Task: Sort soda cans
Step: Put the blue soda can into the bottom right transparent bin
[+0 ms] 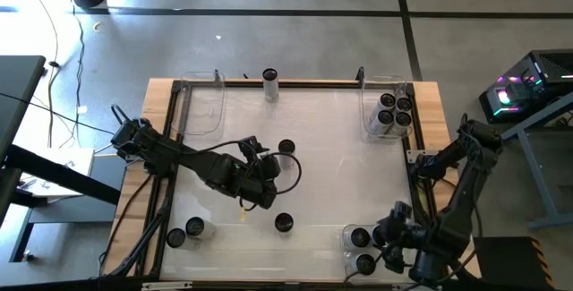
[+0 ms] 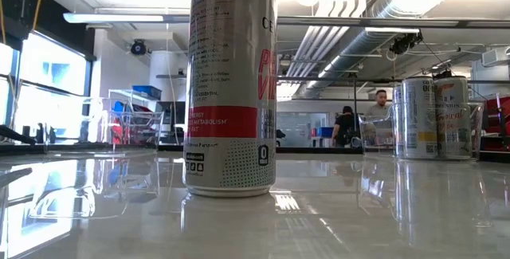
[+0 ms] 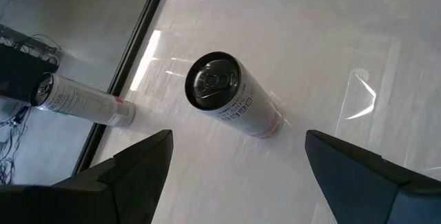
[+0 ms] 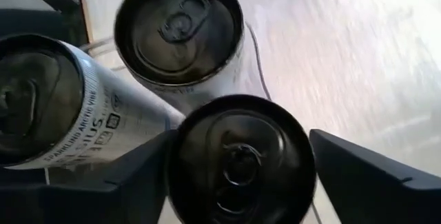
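Observation:
Slim soda cans with dark tops and silvery sides stand about the white table. My left gripper (image 1: 264, 170) (image 3: 238, 138) hangs open above the table's middle, its fingers apart short of one upright can (image 3: 224, 93) (image 1: 286, 148); another can (image 3: 83, 100) stands by the far rail. My right gripper (image 1: 385, 237) (image 4: 241, 148) is open over the near right bin (image 1: 347, 230), a finger on either side of an upright can (image 4: 241, 162), with a gap beside one finger. Two more cans (image 4: 179, 38) (image 4: 55, 107) stand next to that one.
The far right bin (image 1: 369, 103) holds several cans (image 1: 394, 112); the far left bin (image 1: 204, 103) shows none. A lone can (image 1: 283, 223) stands near the middle front, two cans (image 1: 183, 232) at the near left. One tall can (image 2: 231, 84) fills the low view. A person (image 2: 382, 103) is far behind the table.

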`<action>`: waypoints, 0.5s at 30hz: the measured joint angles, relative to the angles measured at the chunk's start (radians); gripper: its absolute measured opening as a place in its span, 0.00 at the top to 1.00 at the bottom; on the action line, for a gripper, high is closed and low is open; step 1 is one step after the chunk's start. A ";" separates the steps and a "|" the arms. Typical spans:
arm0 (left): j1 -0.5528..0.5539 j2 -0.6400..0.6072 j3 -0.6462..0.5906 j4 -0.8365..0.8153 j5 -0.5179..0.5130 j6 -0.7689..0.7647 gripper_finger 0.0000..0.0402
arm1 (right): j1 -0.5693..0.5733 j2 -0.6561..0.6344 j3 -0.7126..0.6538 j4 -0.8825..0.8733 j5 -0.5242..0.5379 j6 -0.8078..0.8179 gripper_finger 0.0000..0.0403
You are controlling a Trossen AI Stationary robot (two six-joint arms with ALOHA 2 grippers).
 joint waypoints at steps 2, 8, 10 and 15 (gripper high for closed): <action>0.000 0.000 0.000 0.000 0.000 0.000 0.19 | -0.009 -0.005 0.016 -0.031 -0.042 0.013 0.16; 0.000 -0.002 0.000 -0.018 0.030 0.022 0.19 | -0.020 -0.015 0.121 -0.159 -0.058 0.027 0.14; 0.000 -0.012 0.000 -0.044 0.034 0.007 0.19 | -0.020 -0.015 0.168 -0.202 -0.059 0.031 0.13; 0.005 -0.096 0.000 -0.153 0.025 -0.109 0.19 | -0.002 -0.015 0.274 -0.306 0.003 0.054 0.13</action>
